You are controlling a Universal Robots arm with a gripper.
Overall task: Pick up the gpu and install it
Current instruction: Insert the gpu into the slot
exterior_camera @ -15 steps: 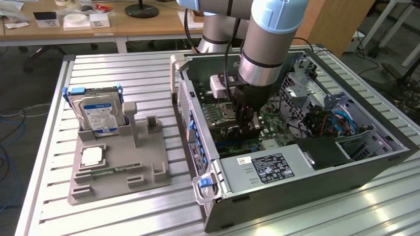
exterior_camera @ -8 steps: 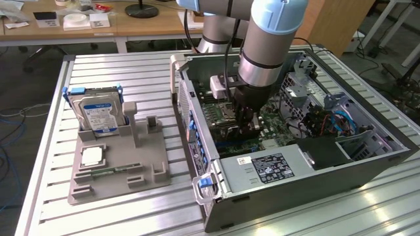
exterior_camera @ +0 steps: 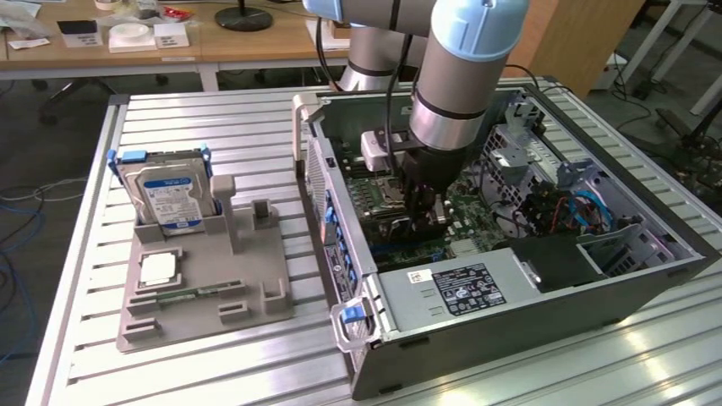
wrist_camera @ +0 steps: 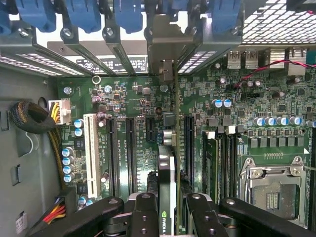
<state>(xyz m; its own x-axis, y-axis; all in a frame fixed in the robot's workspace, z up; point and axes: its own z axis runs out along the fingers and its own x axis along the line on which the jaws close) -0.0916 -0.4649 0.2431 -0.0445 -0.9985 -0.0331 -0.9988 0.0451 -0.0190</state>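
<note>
My gripper (exterior_camera: 425, 203) reaches down into the open computer case (exterior_camera: 542, 288), low over the motherboard (exterior_camera: 384, 199). In the wrist view the gpu (wrist_camera: 167, 173) stands edge-on between the black fingers (wrist_camera: 146, 215). It shows as a thin green board with a black cooler. Its silver end bracket (wrist_camera: 163, 54) reaches the rear slot openings of the case. The gripper (wrist_camera: 171, 217) is shut on the gpu. The card's lower edge runs along a black expansion slot (wrist_camera: 189, 143) on the motherboard (wrist_camera: 128, 98). I cannot tell whether it is seated in the slot.
A grey fixture (exterior_camera: 203, 279) on the exterior view's left holds a hard drive (exterior_camera: 169, 199), a memory stick (exterior_camera: 186, 294) and a small chip (exterior_camera: 158, 269). Inside the case are a white slot (wrist_camera: 90, 148), the processor socket (wrist_camera: 269, 182), cable bundles (wrist_camera: 34, 118) and blue latches (wrist_camera: 81, 15).
</note>
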